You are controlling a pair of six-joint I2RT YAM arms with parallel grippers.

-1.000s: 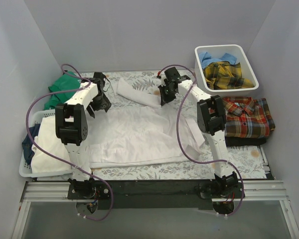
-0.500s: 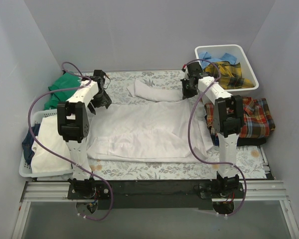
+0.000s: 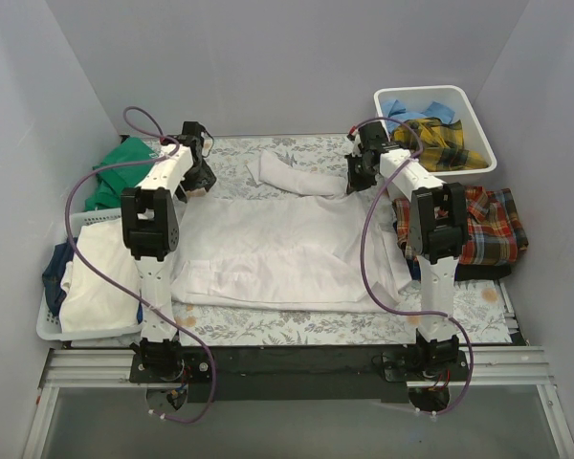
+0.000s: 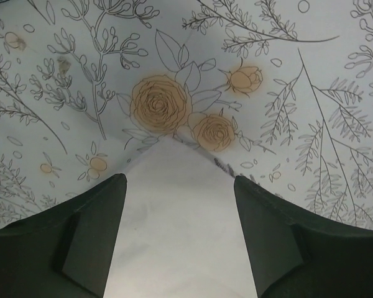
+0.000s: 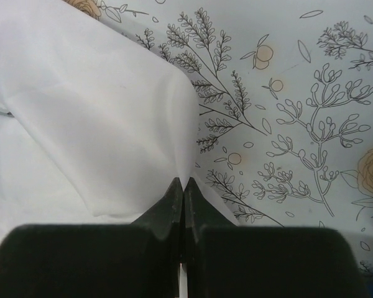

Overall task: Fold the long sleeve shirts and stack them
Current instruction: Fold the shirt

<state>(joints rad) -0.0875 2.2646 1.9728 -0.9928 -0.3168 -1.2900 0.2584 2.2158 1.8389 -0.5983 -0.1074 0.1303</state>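
Note:
The large white shirt (image 3: 277,249) lies spread flat across the floral table cover (image 3: 268,330), one sleeve (image 3: 292,177) bunched at the back. My right gripper (image 3: 356,178) is at the shirt's back right corner. In the right wrist view this gripper (image 5: 184,181) is shut on a pinched fold of the white cloth (image 5: 99,124). My left gripper (image 3: 197,182) hovers at the back left corner. In the left wrist view it (image 4: 179,179) stands open, with the pointed white corner (image 4: 174,211) lying between its fingers (image 4: 93,230) and untouched.
A folded red plaid shirt (image 3: 478,225) lies at the right on a dark item. The white bin (image 3: 440,91) at the back right holds a yellow plaid shirt (image 3: 435,143) and a light blue shirt (image 3: 411,107). A basket (image 3: 48,330) with white cloth sits left, green cloth (image 3: 124,163) behind it.
My right gripper has drawn the shirt's upper edge from the middle out to the back right, flattening the shirt. The left gripper has shifted slightly toward the back.

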